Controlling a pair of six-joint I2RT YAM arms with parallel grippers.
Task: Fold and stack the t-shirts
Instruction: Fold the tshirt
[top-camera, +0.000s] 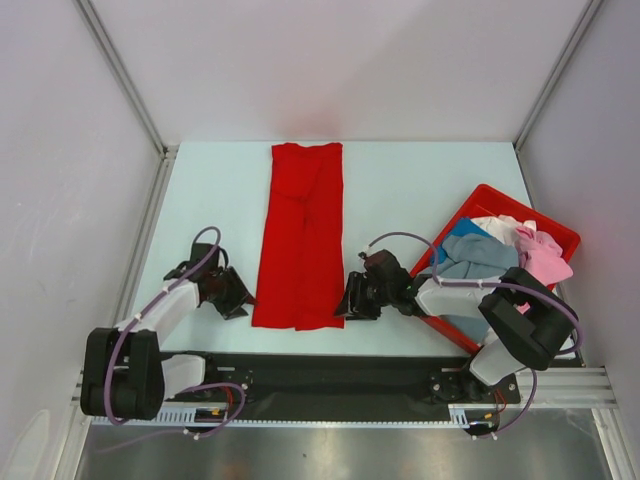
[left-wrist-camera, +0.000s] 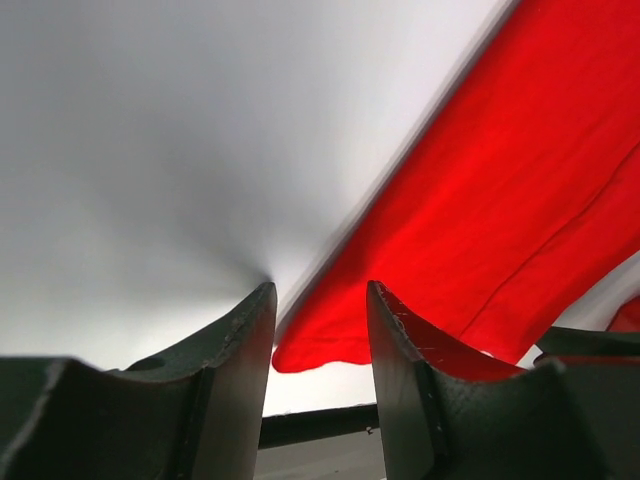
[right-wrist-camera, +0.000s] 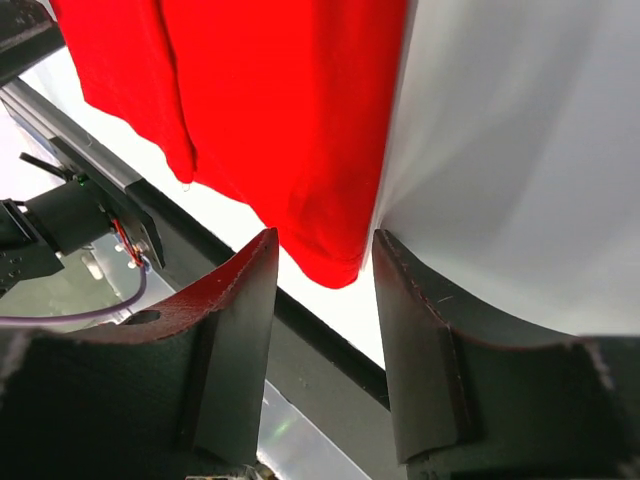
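Overhead, the red t-shirt (top-camera: 300, 235) lay flat on the table (top-camera: 400, 190) as a long narrow strip folded lengthwise, running from the far side toward the arms. The left gripper (top-camera: 240, 298) sat low at the strip's near left corner and the right gripper (top-camera: 350, 300) at its near right corner. On the right stood a red bin (top-camera: 455, 215) holding a grey-blue shirt (top-camera: 475, 255), a pink shirt (top-camera: 543, 255), a white shirt (top-camera: 495, 225) and a blue shirt (top-camera: 462, 228) in a loose heap.

From the left wrist, the left gripper (left-wrist-camera: 320, 290) had its fingers (left-wrist-camera: 240, 340) apart, and the red t-shirt's (left-wrist-camera: 520, 200) rounded corner showed in the gap between them, not pinched.

From the right wrist, the right gripper (right-wrist-camera: 322, 240) likewise had its fingers (right-wrist-camera: 420, 330) spread, with a corner of the red t-shirt (right-wrist-camera: 280, 100) hanging into the gap, unclamped, beside the pale table (right-wrist-camera: 520, 150).
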